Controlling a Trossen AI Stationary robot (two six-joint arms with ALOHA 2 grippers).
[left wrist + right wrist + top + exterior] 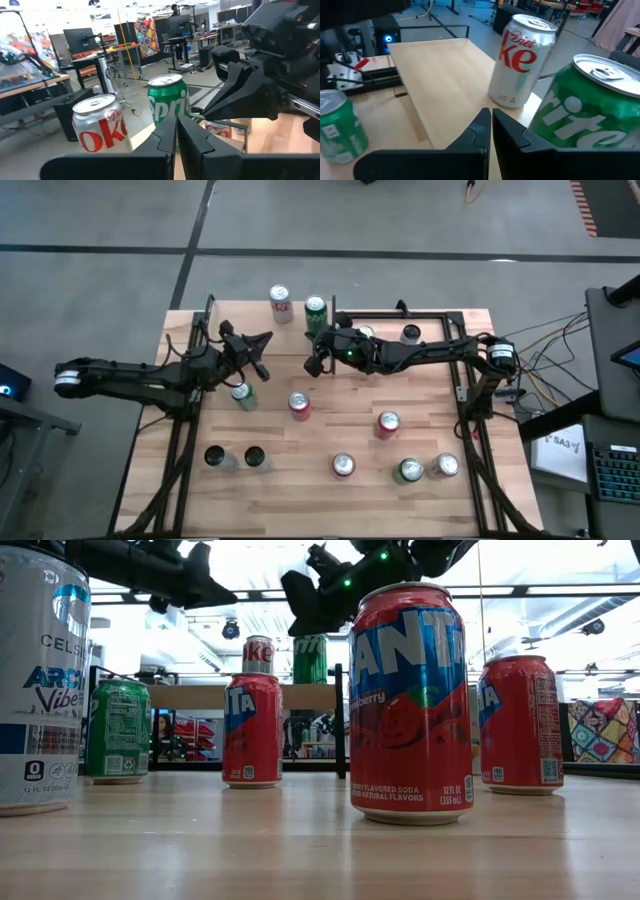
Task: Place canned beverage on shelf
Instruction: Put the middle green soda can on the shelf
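On the far left part of the table, the shelf (240, 320) carries a silver Diet Coke can (281, 304) and a green Sprite can (316, 312), standing upright just beside each other near its right end. The left gripper (262, 356) hangs above the table near the shelf's front edge, its fingers pressed together and holding nothing. The right gripper (318, 352) hovers just in front of the Sprite can, its fingers also closed and empty. Another green can (241, 395) stands under the left arm. Red cans (299, 404) and other cans stand scattered over the rest of the table (300, 500).
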